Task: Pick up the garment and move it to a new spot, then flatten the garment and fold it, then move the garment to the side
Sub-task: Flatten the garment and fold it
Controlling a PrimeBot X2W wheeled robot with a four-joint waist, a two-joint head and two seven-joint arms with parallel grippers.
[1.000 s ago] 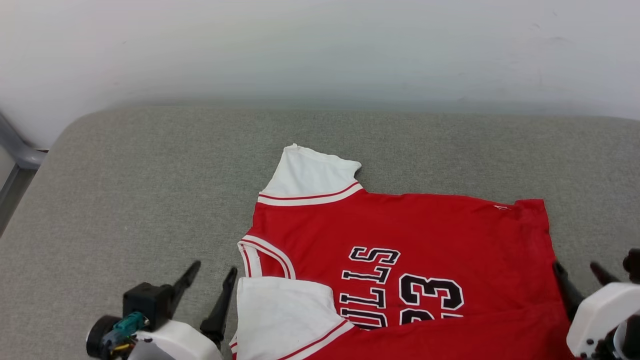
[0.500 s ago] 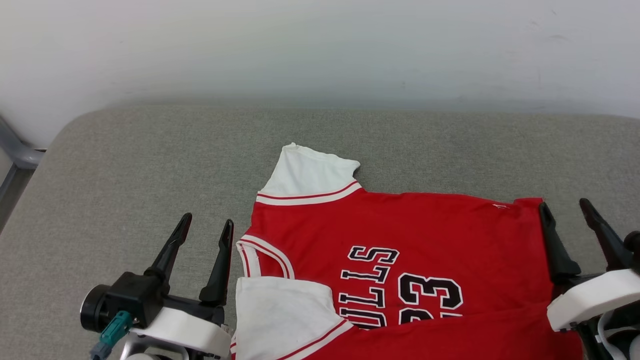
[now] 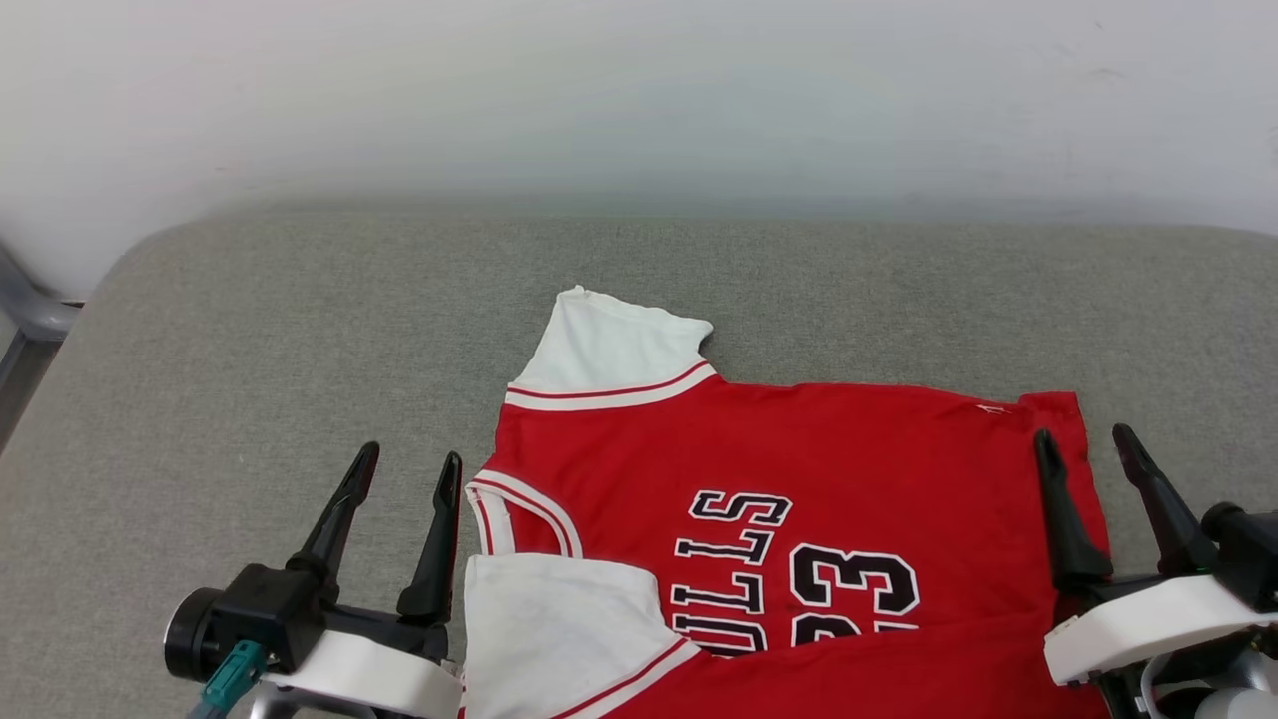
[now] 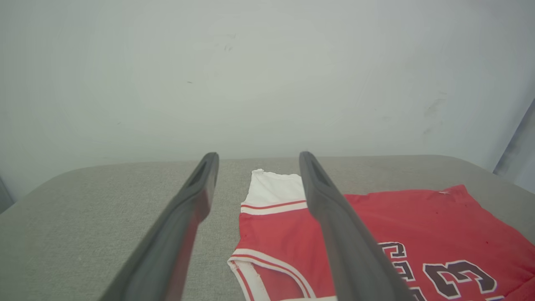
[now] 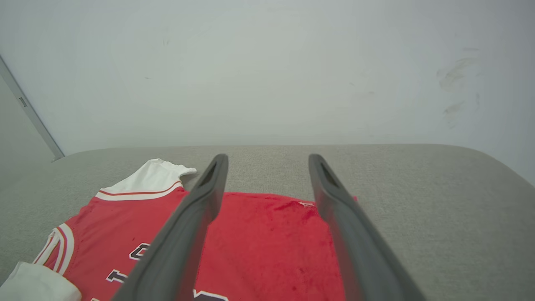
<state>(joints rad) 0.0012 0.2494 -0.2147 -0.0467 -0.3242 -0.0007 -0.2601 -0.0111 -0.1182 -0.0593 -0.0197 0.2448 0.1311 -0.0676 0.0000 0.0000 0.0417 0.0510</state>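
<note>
The garment [image 3: 819, 449], a red jersey with white sleeves and black lettering with 23, lies spread on the grey cushion, neck to the left, near edge folded over. My left gripper [image 3: 409, 457] stands open just left of the collar, with nothing between its fingers. At the hem's right edge my right gripper [image 3: 1083, 434] is open above the fabric. In the left wrist view the garment [image 4: 397, 234] lies to the right of the left gripper [image 4: 257, 155]. In the right wrist view the garment [image 5: 259, 242] lies beneath the right gripper [image 5: 267, 156].
The grey padded surface [image 3: 250, 330] stretches to a pale wall [image 3: 639, 90] at the back. A grey metal frame [image 3: 25, 310] stands at the far left edge. Bare cushion lies left of, behind and right of the garment.
Both grippers have risen into the head view; the left moved up beside the collar, the right moved up and leftward over the hem. The garment lies as before.
</note>
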